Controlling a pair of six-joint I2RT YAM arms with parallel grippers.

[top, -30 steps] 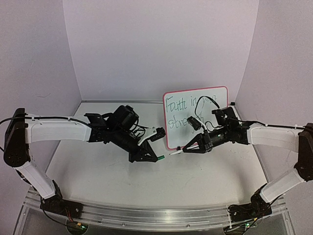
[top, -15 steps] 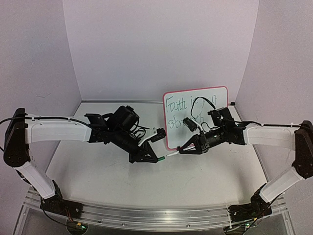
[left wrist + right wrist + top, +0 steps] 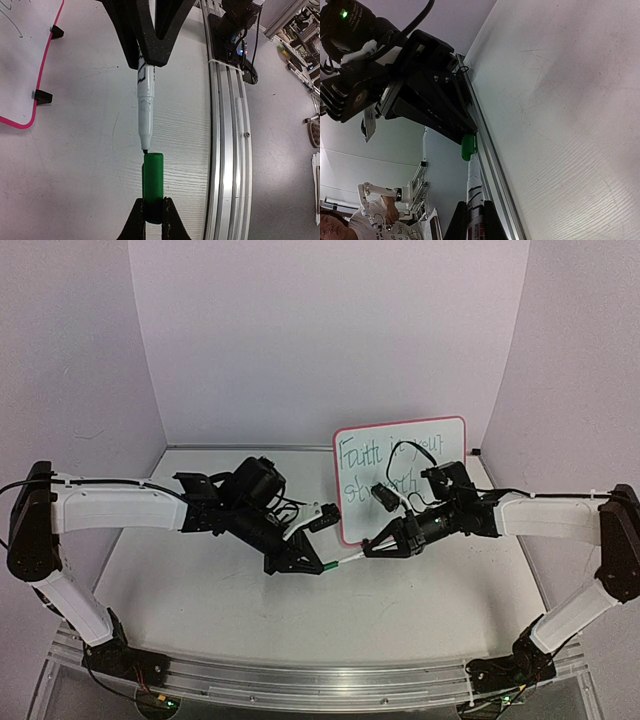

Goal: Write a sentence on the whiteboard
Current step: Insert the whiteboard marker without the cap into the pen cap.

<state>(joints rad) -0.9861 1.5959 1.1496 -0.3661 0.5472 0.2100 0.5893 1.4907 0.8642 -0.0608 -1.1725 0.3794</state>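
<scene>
White table [image 3: 250, 625]: whiteboard [image 3: 360, 522] stands behind right claw [image 3: 369, 551] clamped on marker [image 3: 145, 107]; left claw [image 3: 153, 214] clamps green cap [image 3: 152, 185]

The sentence [image 3: 358, 455] is partly hidden, seemingly by the right arm [image 3: 550, 518].

A high rear view overlooks the whole table [image 3: 200, 590]; both close wrist views share the marker [image 3: 146, 107] and cap [image 3: 153, 185].
</scene>
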